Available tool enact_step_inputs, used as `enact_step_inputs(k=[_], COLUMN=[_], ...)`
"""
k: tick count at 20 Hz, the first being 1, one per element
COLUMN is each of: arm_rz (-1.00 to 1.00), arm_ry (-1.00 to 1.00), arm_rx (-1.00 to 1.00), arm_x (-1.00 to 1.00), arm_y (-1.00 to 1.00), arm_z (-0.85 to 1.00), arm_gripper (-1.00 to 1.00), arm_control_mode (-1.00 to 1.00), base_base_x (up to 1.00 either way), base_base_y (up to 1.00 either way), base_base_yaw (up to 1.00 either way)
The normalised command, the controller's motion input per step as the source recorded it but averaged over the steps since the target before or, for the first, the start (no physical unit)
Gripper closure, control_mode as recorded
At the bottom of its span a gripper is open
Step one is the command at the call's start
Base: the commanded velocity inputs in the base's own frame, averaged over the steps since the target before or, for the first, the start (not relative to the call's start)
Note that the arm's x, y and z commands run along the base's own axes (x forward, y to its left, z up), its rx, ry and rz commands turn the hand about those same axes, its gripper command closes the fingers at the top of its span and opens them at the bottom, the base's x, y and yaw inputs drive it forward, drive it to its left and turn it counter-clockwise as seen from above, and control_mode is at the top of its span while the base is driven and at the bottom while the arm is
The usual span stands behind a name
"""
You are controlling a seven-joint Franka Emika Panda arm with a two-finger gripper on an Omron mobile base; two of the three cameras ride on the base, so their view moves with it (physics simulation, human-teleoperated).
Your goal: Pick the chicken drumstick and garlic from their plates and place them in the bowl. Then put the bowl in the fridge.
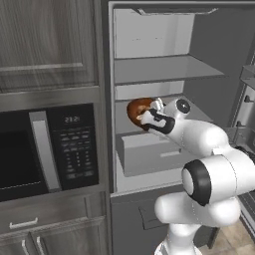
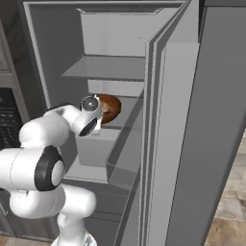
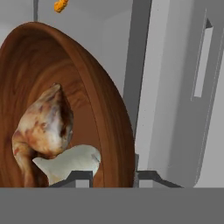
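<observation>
The reddish-brown bowl (image 1: 136,109) (image 2: 111,107) (image 3: 94,100) is inside the open fridge (image 1: 149,74) (image 2: 110,67), at the middle shelf above the drawer. My gripper (image 1: 149,117) (image 2: 99,115) (image 3: 114,177) is shut on its rim, one fingertip inside the wall and one outside. In the hand view the golden-brown chicken drumstick (image 3: 43,122) and the whitish garlic (image 3: 70,162) lie together in the bowl. I cannot tell whether the bowl rests on the shelf. The plates are out of view.
A pale drawer (image 1: 149,154) (image 2: 93,149) sits just below the bowl, an upper shelf (image 1: 164,69) above it. The fridge door (image 2: 192,144) stands open at the right. A black microwave (image 1: 45,149) is built in at the left. A small orange thing (image 3: 61,5) shows beyond the bowl.
</observation>
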Motion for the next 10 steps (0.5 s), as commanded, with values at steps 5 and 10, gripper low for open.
enact_step_inputs(k=[5,10], arm_rz=[0.02,0.05], arm_ry=[0.00,0.00], arm_rx=[0.07,0.01], arm_x=[0.42,0.40], arm_y=[0.00,0.00], arm_z=[-0.02,-0.03], arm_gripper=[1.00,1.00], arm_control_mode=[-1.00,-1.00], base_base_x=[0.00,0.00], base_base_y=[0.00,0.00], base_base_yaw=[0.00,0.00])
